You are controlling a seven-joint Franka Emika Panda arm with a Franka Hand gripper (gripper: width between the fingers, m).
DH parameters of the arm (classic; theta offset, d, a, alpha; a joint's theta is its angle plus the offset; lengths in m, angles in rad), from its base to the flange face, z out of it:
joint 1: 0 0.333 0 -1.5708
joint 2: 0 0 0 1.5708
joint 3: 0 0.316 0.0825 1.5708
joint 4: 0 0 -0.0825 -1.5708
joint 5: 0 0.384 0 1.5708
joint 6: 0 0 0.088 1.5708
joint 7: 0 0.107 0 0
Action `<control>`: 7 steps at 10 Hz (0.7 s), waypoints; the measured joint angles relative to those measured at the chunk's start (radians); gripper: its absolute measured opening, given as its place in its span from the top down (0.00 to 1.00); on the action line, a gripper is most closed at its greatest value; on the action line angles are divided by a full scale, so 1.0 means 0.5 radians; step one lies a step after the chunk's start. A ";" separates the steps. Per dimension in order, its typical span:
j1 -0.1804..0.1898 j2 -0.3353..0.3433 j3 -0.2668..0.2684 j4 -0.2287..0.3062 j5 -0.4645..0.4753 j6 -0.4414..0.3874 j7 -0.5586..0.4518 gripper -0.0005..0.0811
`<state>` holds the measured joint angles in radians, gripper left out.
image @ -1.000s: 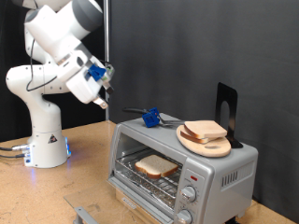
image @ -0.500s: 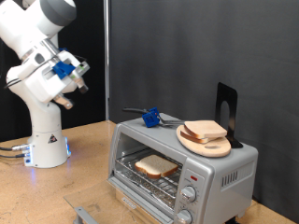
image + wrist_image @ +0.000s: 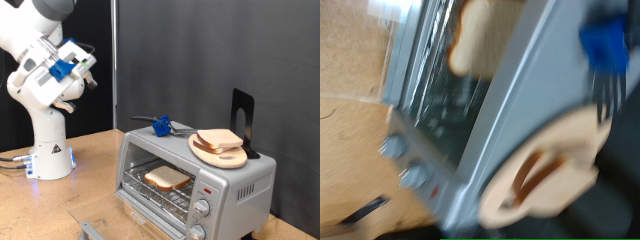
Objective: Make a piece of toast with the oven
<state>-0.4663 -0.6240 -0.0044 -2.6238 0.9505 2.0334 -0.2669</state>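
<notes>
The gripper (image 3: 86, 62), its jaws open, has swung up and away toward the worktop's left edge, leaving the piece of toast (image 3: 167, 178) on the rack inside the oven (image 3: 235, 185), so loading looks done

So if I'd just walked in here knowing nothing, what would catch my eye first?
Probably the silver oven at the exterior view's bottom right, its door open and a piece of toast lying on the rack inside. Next, the round wooden board on its roof, carrying two more slices. Then the white arm at the left, its gripper raised high, away from the oven and holding nothing.
</notes>
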 joint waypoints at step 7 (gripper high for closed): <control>-0.104 0.053 -0.020 0.054 0.060 -0.007 0.883 0.00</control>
<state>-0.5186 -0.5978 -0.0145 -2.5966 0.9805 2.0299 0.1748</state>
